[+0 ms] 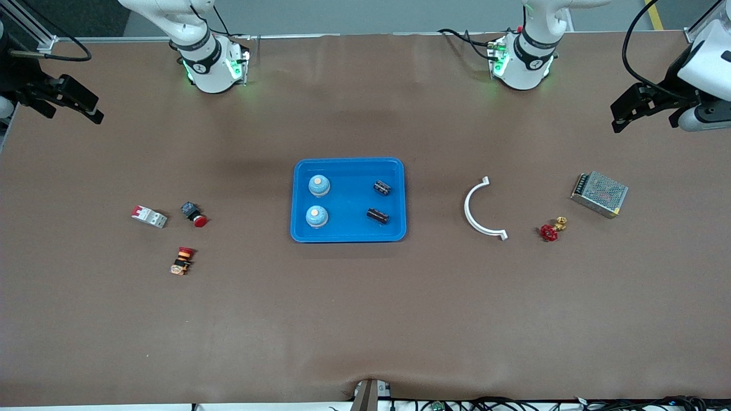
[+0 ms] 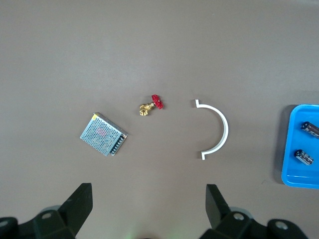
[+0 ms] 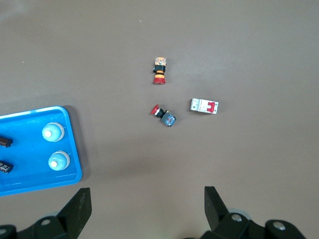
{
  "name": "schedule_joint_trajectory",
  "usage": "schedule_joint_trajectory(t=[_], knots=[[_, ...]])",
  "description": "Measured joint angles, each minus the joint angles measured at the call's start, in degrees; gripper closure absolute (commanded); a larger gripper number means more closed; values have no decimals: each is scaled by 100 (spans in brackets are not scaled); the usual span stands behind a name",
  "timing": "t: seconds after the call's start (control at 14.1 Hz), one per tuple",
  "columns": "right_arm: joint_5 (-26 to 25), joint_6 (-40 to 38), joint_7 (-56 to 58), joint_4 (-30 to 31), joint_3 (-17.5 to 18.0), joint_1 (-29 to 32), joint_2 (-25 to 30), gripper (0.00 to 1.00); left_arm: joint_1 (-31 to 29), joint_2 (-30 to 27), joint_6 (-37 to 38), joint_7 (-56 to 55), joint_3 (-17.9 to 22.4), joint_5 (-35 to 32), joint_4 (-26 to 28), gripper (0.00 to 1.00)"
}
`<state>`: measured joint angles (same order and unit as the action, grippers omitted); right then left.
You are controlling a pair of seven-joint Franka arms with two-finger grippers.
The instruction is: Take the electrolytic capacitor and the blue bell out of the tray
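A blue tray (image 1: pixel 348 235) sits mid-table. In it are two light blue bells (image 1: pixel 318 185) (image 1: pixel 316 216) toward the right arm's end and two black capacitors (image 1: pixel 382 187) (image 1: pixel 377 215) toward the left arm's end. The bells (image 3: pixel 53 132) show in the right wrist view, the capacitors (image 2: pixel 310 128) in the left wrist view. My left gripper (image 1: pixel 634 108) is open and empty, high over the left arm's end of the table. My right gripper (image 1: pixel 74 100) is open and empty, high over the right arm's end.
Toward the left arm's end lie a white curved bracket (image 1: pixel 477 208), a red-handled brass valve (image 1: pixel 552 229) and a metal mesh power supply (image 1: pixel 599 194). Toward the right arm's end lie a white and red breaker (image 1: pixel 149 216), a red push button (image 1: pixel 194 214) and an orange-red switch (image 1: pixel 183 261).
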<state>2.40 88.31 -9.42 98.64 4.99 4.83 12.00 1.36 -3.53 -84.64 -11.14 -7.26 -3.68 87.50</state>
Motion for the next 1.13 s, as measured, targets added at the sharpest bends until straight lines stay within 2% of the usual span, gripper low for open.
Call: schedule_joint_trajectory(t=[0.5,0.99,1.13], knots=[[5,-150,-153,-821,0,0,-667,0,-4,64,0,6,10,10,-10,0],[-73,-250,-637,-880,48,-5,-900,0,3,192,39,-24,8,273,131,0],[-1,-335,-1287,-863,238,-18,-928,0,2,213,74,-46,8,286,182,0]])
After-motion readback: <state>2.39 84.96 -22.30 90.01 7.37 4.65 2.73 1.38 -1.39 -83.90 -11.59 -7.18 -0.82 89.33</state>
